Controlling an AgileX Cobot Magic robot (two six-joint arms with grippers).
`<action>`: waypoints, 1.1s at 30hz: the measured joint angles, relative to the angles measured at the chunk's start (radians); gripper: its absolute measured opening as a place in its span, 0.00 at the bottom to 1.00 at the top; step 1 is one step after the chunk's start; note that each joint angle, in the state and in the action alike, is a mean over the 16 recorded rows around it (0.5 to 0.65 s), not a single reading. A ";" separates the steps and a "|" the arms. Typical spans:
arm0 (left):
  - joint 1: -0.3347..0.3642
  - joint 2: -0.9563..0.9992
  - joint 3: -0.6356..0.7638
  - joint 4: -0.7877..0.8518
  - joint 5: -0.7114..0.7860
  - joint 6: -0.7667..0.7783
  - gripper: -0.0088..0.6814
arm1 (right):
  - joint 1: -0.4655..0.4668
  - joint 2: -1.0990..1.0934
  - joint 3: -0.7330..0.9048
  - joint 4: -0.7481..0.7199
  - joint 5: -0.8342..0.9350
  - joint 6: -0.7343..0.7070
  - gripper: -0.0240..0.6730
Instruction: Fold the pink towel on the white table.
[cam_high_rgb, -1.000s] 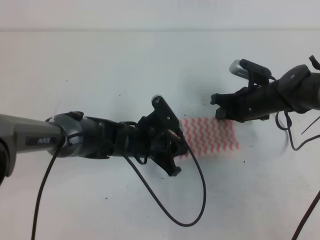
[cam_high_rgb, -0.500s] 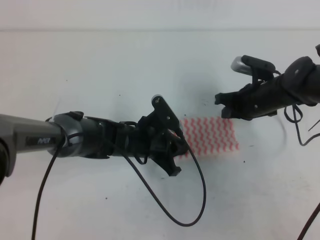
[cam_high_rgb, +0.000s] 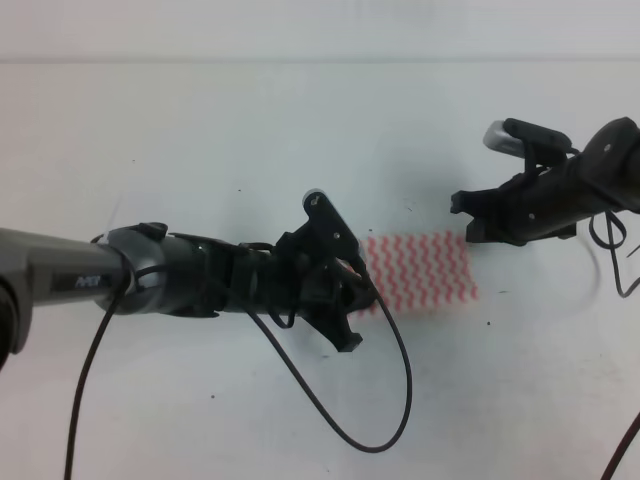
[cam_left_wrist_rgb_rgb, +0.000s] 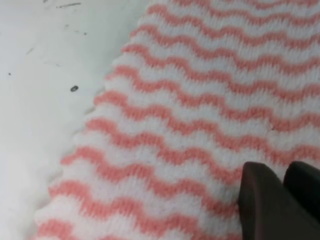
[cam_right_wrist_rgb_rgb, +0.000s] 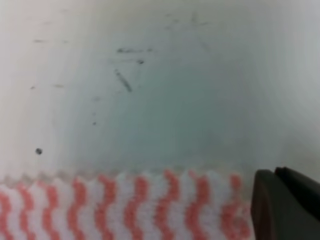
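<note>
The pink towel (cam_high_rgb: 422, 271) lies flat on the white table (cam_high_rgb: 250, 130) as a small rectangle with pink and white zigzag stripes. My left gripper (cam_high_rgb: 362, 290) sits low over the towel's left edge. In the left wrist view its two dark fingertips (cam_left_wrist_rgb_rgb: 265, 200) stand close together, shut, at the towel (cam_left_wrist_rgb_rgb: 200, 100) surface, with no cloth raised between them. My right gripper (cam_high_rgb: 462, 214) hovers just past the towel's upper right corner. In the right wrist view its tips (cam_right_wrist_rgb_rgb: 277, 175) look shut above the towel's edge (cam_right_wrist_rgb_rgb: 125, 210).
A black cable (cam_high_rgb: 350, 425) loops from the left arm over the table in front of the towel. Thin cables (cam_high_rgb: 612, 260) hang off the right arm at the right edge. A few dark specks (cam_high_rgb: 489, 322) dot the tabletop.
The right gripper has drawn back to the right, off the towel's upper right corner. The left arm and the towel have stayed where they were.
</note>
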 joint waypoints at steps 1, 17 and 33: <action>0.000 0.000 0.000 0.001 0.000 0.000 0.14 | -0.002 -0.004 0.000 0.000 0.001 0.000 0.01; 0.001 -0.129 0.000 0.011 -0.024 -0.090 0.14 | 0.015 -0.101 0.001 0.013 0.077 -0.001 0.01; 0.049 -0.209 0.000 0.299 -0.010 -0.731 0.02 | 0.145 -0.113 0.001 -0.007 0.187 0.013 0.01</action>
